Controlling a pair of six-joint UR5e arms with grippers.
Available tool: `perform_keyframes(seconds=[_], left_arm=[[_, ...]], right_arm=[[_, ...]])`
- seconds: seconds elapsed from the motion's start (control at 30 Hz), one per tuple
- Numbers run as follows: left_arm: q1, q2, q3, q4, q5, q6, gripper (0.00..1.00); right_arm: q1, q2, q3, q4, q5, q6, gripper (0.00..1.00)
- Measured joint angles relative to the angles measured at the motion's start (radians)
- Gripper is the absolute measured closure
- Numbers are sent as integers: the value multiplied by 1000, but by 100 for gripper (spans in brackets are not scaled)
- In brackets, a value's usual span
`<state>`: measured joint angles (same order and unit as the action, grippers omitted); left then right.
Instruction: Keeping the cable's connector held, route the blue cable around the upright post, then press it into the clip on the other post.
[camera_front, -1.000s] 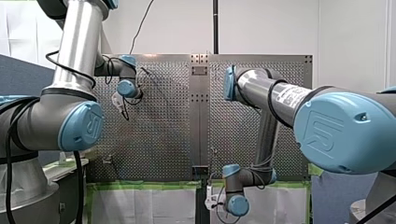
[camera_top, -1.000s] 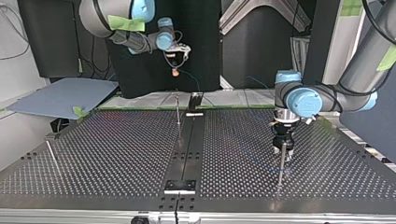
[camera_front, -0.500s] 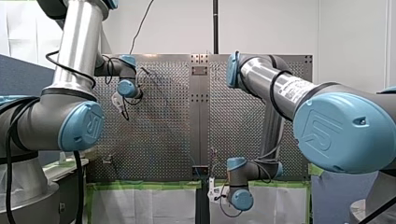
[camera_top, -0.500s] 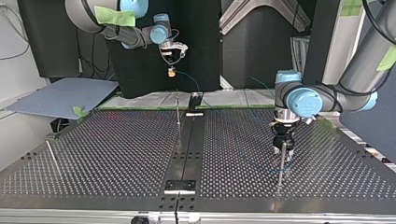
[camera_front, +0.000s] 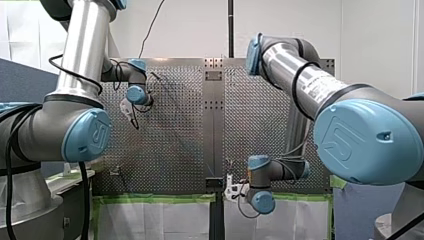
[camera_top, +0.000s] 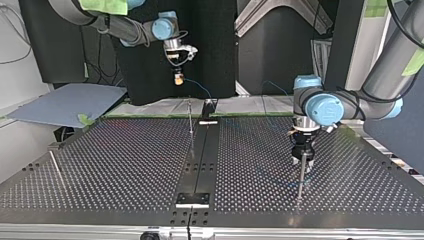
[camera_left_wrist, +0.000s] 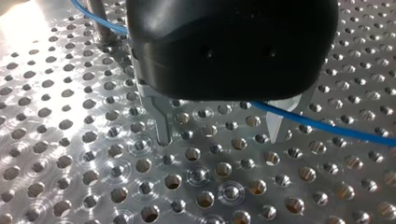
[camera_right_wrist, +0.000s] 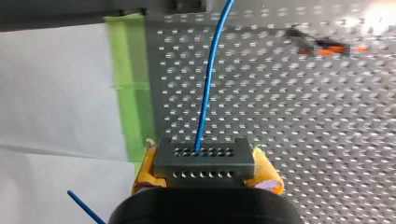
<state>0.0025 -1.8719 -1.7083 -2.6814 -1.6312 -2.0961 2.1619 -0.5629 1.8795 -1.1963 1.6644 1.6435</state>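
In the right wrist view my right gripper (camera_right_wrist: 204, 156) has its yellow pads shut on a dark grey connector (camera_right_wrist: 204, 167). The blue cable (camera_right_wrist: 210, 79) runs out of it over the perforated table. In the top view that gripper (camera_top: 177, 79) hangs above the table's far edge. My left gripper (camera_top: 303, 161) stands low over the table beside an upright post (camera_top: 300, 176). In the left wrist view its metal fingers (camera_left_wrist: 163, 128) stand apart, open. The cable (camera_left_wrist: 327, 127) passes under them from the post (camera_left_wrist: 98, 16).
A black rail (camera_top: 200, 160) runs down the table's middle, with a thin post (camera_top: 190, 120) beside it. A leaning rod (camera_top: 56, 169) stands at the top view's left. Green tape (camera_right_wrist: 133, 84) marks the table's edge. A small orange and black item (camera_right_wrist: 322, 46) shows far ahead.
My right gripper has carried the connector leftward in the top view, and up and rightward in the front view. My left arm has stayed where it was.
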Motion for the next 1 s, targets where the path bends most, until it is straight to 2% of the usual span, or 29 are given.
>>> perform_keyframes(seconds=[0.13,0.27,0.5,0.6,0.73,1.0], left_arm=[[-1,0,0,0,-3,-6,0],[-2,0,0,-1,-10,-7,0],[-3,0,0,-1,-12,-8,0],[-3,0,0,-1,-13,-9,0],[-3,0,0,0,-18,-10,0],[-5,0,0,-15,-34,-31,0]], right_arm=[[-3,-38,43,-22,-15,-1,100],[-10,-51,79,-52,-20,2,100],[-36,-72,146,-107,-28,16,100],[-57,-78,166,-123,-38,22,100],[-93,-80,175,-141,-70,33,100],[-162,-80,174,-165,-139,37,100]])
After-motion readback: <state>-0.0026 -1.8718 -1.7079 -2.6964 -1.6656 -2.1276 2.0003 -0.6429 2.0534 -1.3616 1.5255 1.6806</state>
